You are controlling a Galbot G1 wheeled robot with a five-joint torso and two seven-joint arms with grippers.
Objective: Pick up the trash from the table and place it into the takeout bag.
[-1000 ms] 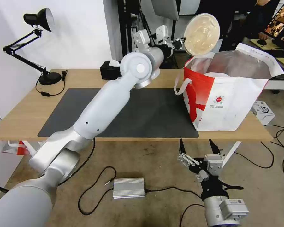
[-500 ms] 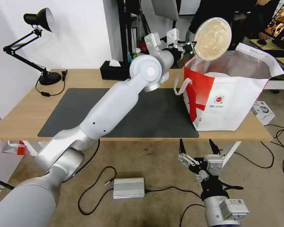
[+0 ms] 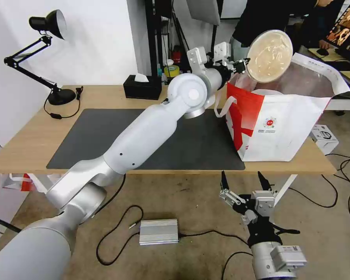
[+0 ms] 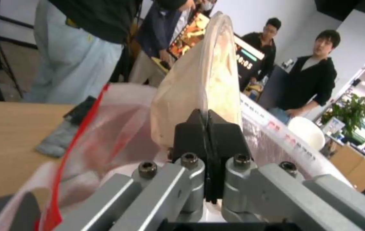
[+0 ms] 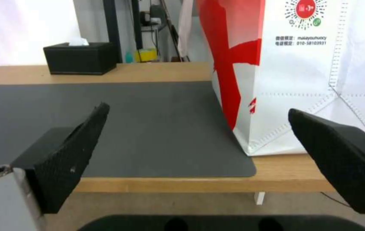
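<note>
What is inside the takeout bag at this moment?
The takeout bag shows silver foil lining near its open top. Its bottom is hidden by its walls. The left gripper holds the beige pulp bowl above its opening.

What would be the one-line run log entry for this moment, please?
left gripper: shut on beige pulp bowl, tilted over takeout bag | right gripper: open, parked below table edge

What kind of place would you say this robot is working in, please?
Most likely an office or lab set up for robot trials: a long light-wood table with a desk lamp, loose cables and a power unit on the bare floor, and monitors on desks behind the takeout bag.
</note>
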